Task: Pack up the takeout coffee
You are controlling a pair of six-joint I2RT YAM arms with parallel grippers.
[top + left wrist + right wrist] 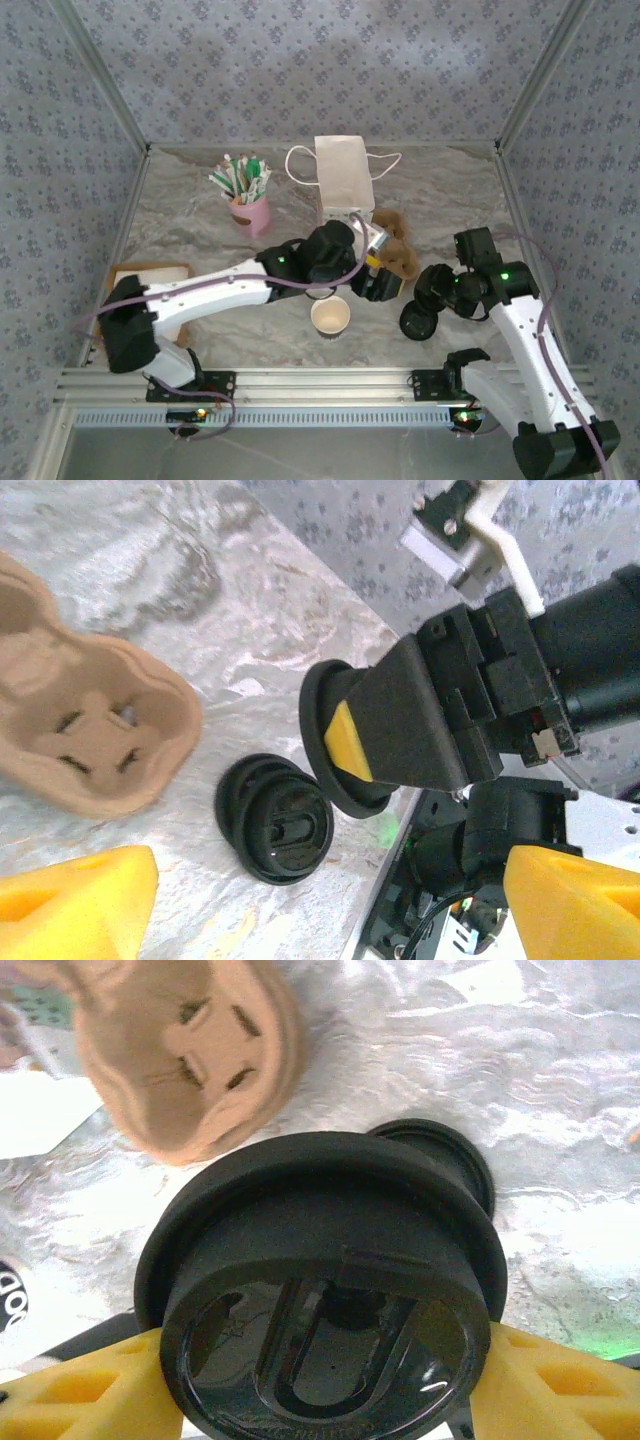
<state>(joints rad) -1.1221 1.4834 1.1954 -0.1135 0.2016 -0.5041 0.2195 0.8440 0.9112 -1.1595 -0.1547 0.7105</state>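
The paper coffee cup (331,316) stands upright and uncovered on the marble tabletop, just in front of my left forearm. My right gripper (320,1385) is shut on a round black lid (320,1300), clamped by its rim between the yellow pads and held above the table. A second black lid (275,820) lies on the table below it, also visible in the top view (417,322). My left gripper (320,910) is open and holds nothing. It hovers between the cup and the right gripper (432,290), its yellow fingertips (70,900) wide apart high above the table.
A brown moulded cup carrier (395,245) sits behind both grippers. A white paper bag (345,180) with handles stands at the back, with a pink cup of straws (250,213) to its left. A cardboard box (150,275) lies at the left edge.
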